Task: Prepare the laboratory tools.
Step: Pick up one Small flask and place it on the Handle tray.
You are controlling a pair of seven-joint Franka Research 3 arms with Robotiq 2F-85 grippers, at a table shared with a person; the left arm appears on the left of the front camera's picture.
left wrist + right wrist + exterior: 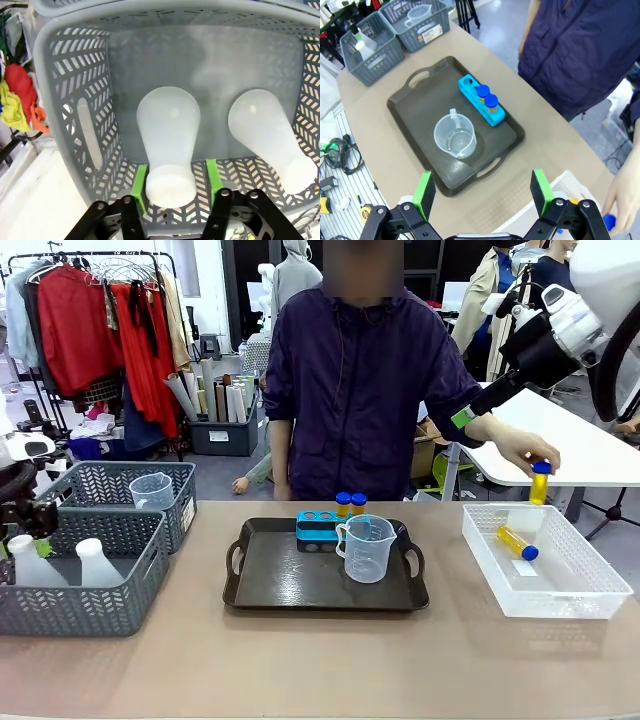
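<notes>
The left gripper [177,185] sat low in the near grey basket [70,100] with its green pads on either side of the neck of a conical flask [167,132]. Whether they already pressed on it I could not tell. A second flask [270,135] lay just beside it in the same basket. The right gripper [483,192] hung wide apart and held nothing, above the bench [300,660] between the black tray [270,580] and the white basket [580,585]. On the tray the blue rack [320,525] carried two tubes [350,503] at one end, its other holes bare, and the measuring beaker [367,548] stood just in front of it. A third tube [517,543] lay on its side in the white basket, and a fourth tube [541,480] was upright in the person's hand [525,450] at that basket's far edge. By my reckoning the job was about half done: rack, beaker and two tubes were placed, while two tubes and a flask still had to reach the tray.
</notes>
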